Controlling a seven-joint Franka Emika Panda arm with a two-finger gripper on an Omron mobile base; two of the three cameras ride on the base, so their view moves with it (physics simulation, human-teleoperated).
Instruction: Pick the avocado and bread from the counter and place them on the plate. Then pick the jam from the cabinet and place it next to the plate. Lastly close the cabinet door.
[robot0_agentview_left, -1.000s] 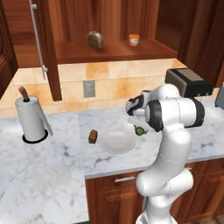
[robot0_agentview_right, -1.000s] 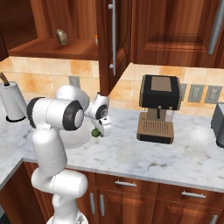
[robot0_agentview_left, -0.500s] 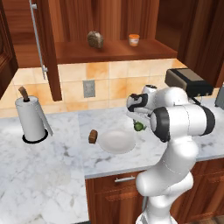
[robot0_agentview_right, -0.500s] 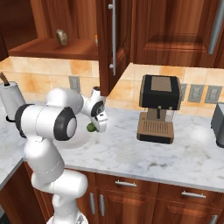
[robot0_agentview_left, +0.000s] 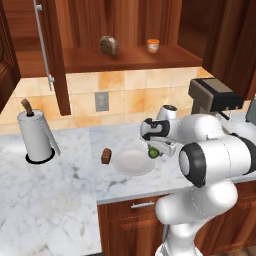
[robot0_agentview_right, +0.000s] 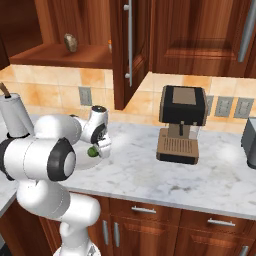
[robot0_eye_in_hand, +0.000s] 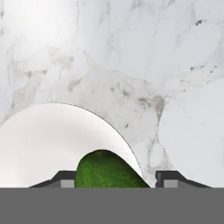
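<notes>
The avocado (robot0_agentview_left: 153, 152) is a small dark green ball, and my gripper (robot0_agentview_left: 154, 151) is shut on it just above the right rim of the white plate (robot0_agentview_left: 129, 163). In the hand view the avocado (robot0_eye_in_hand: 107, 170) sits between the two fingertips (robot0_eye_in_hand: 65, 180), with the plate (robot0_eye_in_hand: 48, 140) beneath and to the left. The right base view shows the avocado (robot0_agentview_right: 92, 150) in the gripper (robot0_agentview_right: 94, 149) too. The bread (robot0_agentview_left: 106, 156), a dark brown chunk, lies on the counter (robot0_agentview_left: 60, 195) just left of the plate. The jam (robot0_agentview_left: 153, 45) stands on the cabinet shelf (robot0_agentview_left: 130, 57). The cabinet door (robot0_agentview_left: 52, 55) hangs open.
A speckled lump (robot0_agentview_left: 108, 45) sits on the shelf left of the jam. A paper towel roll (robot0_agentview_left: 35, 137) stands at the left, a toaster (robot0_agentview_left: 215, 95) at the right. In the right base view a coffee machine (robot0_agentview_right: 181, 125) stands right of the arm.
My gripper has carried the avocado a little to the left, from beside the plate to over its right rim. The elbow has swung outward.
</notes>
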